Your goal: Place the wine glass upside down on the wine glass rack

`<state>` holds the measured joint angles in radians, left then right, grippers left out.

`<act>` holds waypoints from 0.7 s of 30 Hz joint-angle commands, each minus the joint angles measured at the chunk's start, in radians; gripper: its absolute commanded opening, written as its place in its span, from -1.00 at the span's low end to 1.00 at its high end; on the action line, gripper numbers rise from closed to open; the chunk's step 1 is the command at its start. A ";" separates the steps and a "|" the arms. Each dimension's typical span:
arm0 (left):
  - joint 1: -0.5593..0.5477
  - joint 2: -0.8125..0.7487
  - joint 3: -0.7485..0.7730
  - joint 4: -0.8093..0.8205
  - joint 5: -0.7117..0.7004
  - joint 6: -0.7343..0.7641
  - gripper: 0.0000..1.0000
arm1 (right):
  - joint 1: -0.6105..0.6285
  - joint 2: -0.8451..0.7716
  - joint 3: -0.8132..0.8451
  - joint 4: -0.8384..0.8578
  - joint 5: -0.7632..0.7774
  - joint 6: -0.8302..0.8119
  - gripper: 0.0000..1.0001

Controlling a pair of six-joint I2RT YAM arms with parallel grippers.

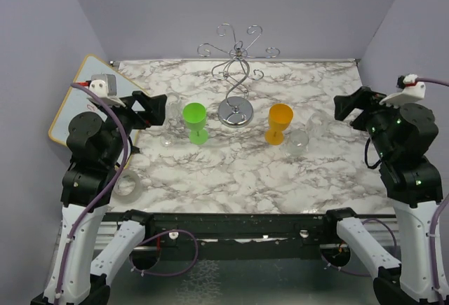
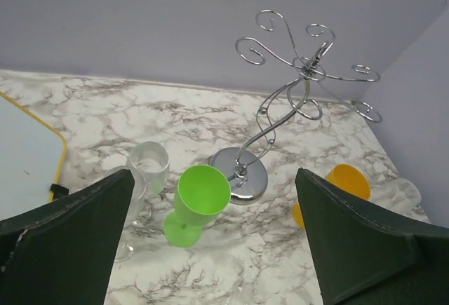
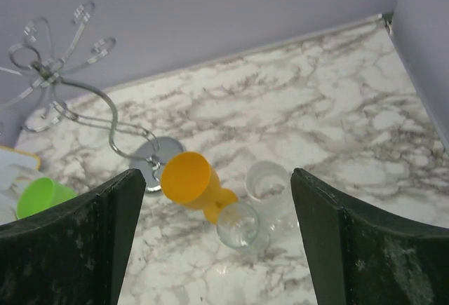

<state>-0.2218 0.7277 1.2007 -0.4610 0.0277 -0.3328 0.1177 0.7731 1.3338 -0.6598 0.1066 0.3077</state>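
Looking across the marble table (image 1: 231, 172), I see the rack (image 1: 235, 112) at the back, in the middle. A green cup (image 1: 195, 117) stands just beside its foot on the left. An orange cup (image 1: 279, 119) stands just beside it on the right. There are clear glasses too, one group by the green cup (image 2: 149, 163) and one by the orange cup (image 3: 266, 179). I cannot tell which one is meant to be hung.

The left gripper (image 1: 156, 109) and the right gripper (image 1: 345, 111) hang at the two sides, well apart from the rack. Both have their fingers spread wide, and both hold nothing.

I think a few things could go wrong. The cups and glasses stand close together, so a wide finger reaching for one could bump the next one over. The clear glasses look smooth and slippery, and they are hard to see against the pale marble. A grab could miss or let one slide out, most of all while it is being turned upside down. The rack is only thin silver wire, with a twisty stem, curly arms on top and a small, round, shiny foot. A hard push into those curls could tip it.

The two bright cups look like plastic, each with a short stem and a round foot.
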 commanded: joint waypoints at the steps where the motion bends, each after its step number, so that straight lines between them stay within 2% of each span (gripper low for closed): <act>1: 0.006 -0.028 -0.056 -0.014 0.067 -0.007 0.98 | -0.004 -0.023 -0.102 -0.103 -0.029 0.013 0.83; 5: 0.006 -0.082 -0.146 0.067 0.154 -0.017 0.98 | -0.004 -0.017 -0.181 -0.169 -0.021 0.037 0.83; 8: 0.006 -0.146 -0.242 0.173 0.236 -0.020 0.98 | -0.004 0.007 -0.215 -0.220 -0.055 0.055 0.72; 13: 0.005 -0.156 -0.329 0.223 0.339 -0.086 0.98 | -0.004 0.053 -0.251 -0.290 -0.054 0.085 0.61; 18: 0.006 -0.124 -0.381 0.246 0.399 -0.138 0.98 | -0.004 0.098 -0.317 -0.278 -0.014 0.113 0.47; 21: 0.006 -0.107 -0.408 0.267 0.415 -0.143 0.84 | -0.004 0.133 -0.337 -0.218 -0.011 0.122 0.30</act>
<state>-0.2218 0.6010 0.8265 -0.2474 0.3649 -0.4385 0.1177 0.8753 1.0180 -0.9047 0.0742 0.4000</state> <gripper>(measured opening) 0.959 0.695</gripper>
